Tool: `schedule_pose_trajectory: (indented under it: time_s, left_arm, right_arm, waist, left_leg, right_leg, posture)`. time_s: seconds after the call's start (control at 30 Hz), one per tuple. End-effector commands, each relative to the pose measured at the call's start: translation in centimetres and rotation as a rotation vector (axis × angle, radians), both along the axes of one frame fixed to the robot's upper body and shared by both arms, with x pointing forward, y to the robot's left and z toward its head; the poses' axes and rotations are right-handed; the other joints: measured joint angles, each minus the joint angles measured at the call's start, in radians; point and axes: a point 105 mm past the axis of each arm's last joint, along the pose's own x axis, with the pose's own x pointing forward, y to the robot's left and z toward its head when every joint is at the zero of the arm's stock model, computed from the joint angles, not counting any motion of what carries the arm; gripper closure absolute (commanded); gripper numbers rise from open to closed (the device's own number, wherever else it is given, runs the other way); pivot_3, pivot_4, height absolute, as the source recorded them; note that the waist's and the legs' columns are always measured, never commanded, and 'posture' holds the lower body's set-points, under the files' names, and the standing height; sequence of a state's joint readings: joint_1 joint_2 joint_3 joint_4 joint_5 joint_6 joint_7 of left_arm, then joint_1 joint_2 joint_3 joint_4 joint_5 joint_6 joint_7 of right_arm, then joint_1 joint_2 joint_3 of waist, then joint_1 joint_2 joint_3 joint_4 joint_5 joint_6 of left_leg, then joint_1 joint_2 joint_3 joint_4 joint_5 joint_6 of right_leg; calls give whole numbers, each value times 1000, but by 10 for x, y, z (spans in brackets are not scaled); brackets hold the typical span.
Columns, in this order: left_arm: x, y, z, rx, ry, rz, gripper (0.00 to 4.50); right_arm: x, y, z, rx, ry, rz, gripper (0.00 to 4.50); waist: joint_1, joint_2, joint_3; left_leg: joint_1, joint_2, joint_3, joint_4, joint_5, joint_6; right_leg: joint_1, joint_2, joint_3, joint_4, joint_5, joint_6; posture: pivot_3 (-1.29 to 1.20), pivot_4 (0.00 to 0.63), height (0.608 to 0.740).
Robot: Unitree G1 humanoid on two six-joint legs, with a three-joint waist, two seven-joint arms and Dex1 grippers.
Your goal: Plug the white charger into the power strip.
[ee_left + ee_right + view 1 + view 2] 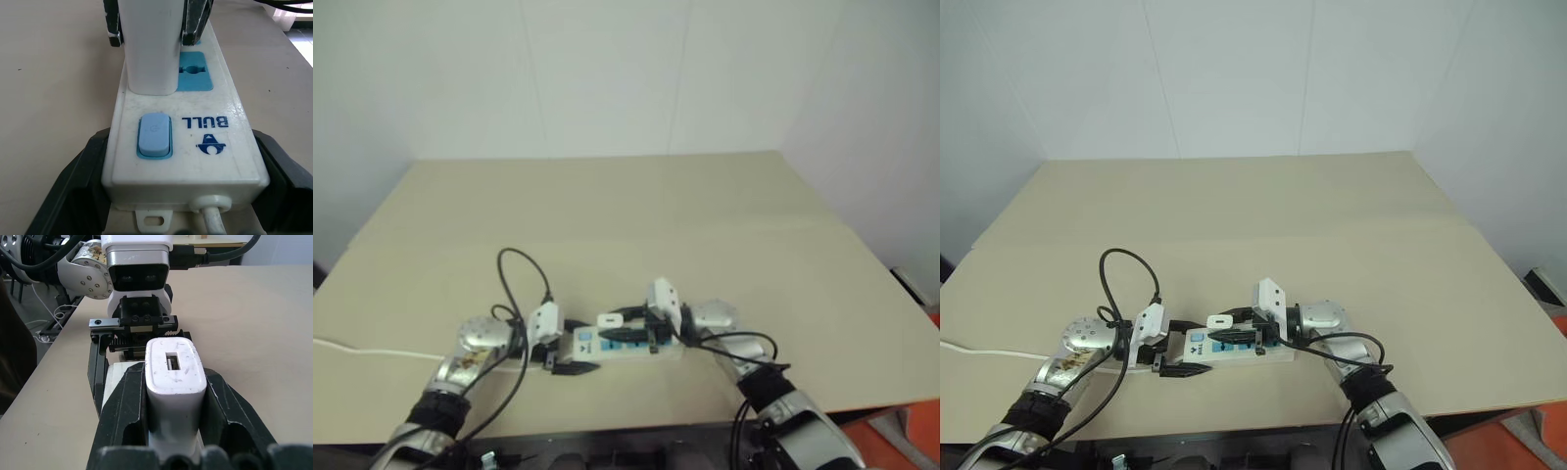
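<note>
On the beige table [724, 225], the left gripper [161, 215] clamped the switch end of the power strip [195, 147] while the right gripper [173, 396] pinched the white charger [173, 377], which stood upright on the strip's first socket beside the switch [154, 134].

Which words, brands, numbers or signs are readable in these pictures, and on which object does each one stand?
"BULL", in blue, with a small blue logo beside it: on the power strip, next to its switch.
A faint round mark on the switch: too faint to read.
The white charger, held by the right gripper: no text visible.
The left gripper, clamped on the strip's end: no text visible.
</note>
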State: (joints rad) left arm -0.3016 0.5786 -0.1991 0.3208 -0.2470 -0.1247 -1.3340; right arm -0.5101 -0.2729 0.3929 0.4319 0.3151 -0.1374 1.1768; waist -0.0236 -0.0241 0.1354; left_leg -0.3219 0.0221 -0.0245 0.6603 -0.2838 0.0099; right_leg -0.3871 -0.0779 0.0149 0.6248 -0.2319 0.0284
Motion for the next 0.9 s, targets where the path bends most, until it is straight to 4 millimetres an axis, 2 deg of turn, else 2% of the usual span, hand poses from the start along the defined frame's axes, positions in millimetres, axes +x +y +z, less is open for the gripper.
schedule_pose_trajectory:
  time_s: [0.03,0.13,0.2,0.3,0.47,0.63,0.7,0.77,0.9]
  left_arm:
    - [-4,11,-2,36,24,4,1177]
    - [-3,10,-2,35,23,4,1177]
    - [-3,10,-2,34,22,4,1177]
    - [-3,10,-2,35,24,2,1177]
    - [-2,8,-2,33,26,2,1177]
    - [-2,8,-3,34,27,9,1177]
    - [-2,9,1,32,26,13,454]
    - [-2,9,9,11,22,12,27]
    - [-1,11,28,-25,-2,4,27]
  right_arm:
    - [-15,-36,-81,-290,207,-73,3353]
    - [-15,-35,-79,-288,207,-66,3353]
    - [-16,-35,-78,-287,212,-54,2637]
    - [-16,-35,-76,-290,226,-37,1823]
    - [-14,-35,-72,-289,216,-34,23]
    - [-11,-43,-67,-296,196,-43,23]
    - [-7,-50,-61,-295,175,-59,0]
    - [-3,-57,-53,-285,160,-75,0]
    - [3,-75,-32,-258,121,-109,0]
  waist:
    - [1,0,0]
    - [2,0,0]
    - [3,0,0]
    - [3,-4,-2]
    - [5,-5,-2]
    - [6,-5,-2]
    - [7,-4,-2]
    - [12,-4,0]
    - [17,-4,2]
  left_leg:
    - [0,0,0,0,0,0]
    - [0,1,0,0,0,0]
    - [0,1,0,0,0,0]
    - [0,2,0,-1,0,0]
    - [0,7,0,-2,-1,-1]
    - [0,8,0,-2,-1,-1]
    - [0,8,0,-2,-1,-1]
    - [-1,7,0,-2,-1,-1]
    - [-5,7,0,-2,-1,-2]
  right_leg:
    - [0,0,0,0,0,0]
    - [0,0,0,0,0,0]
    - [0,0,0,0,0,-1]
    - [-1,1,-1,0,-1,-2]
    - [-1,3,-2,-1,-4,-7]
    - [-1,4,-2,-1,-4,-7]
    - [-1,3,-2,-1,-4,-7]
    - [-1,2,-2,-2,-4,-7]
    - [-3,1,-2,-7,-5,-9]
  posture:
    - [0,150,740]
    - [0,150,740]
    - [0,150,740]
    - [0,150,740]
    - [0,150,740]
    - [0,150,740]
    - [0,150,740]
    - [0,150,740]
    - [0,150,740]
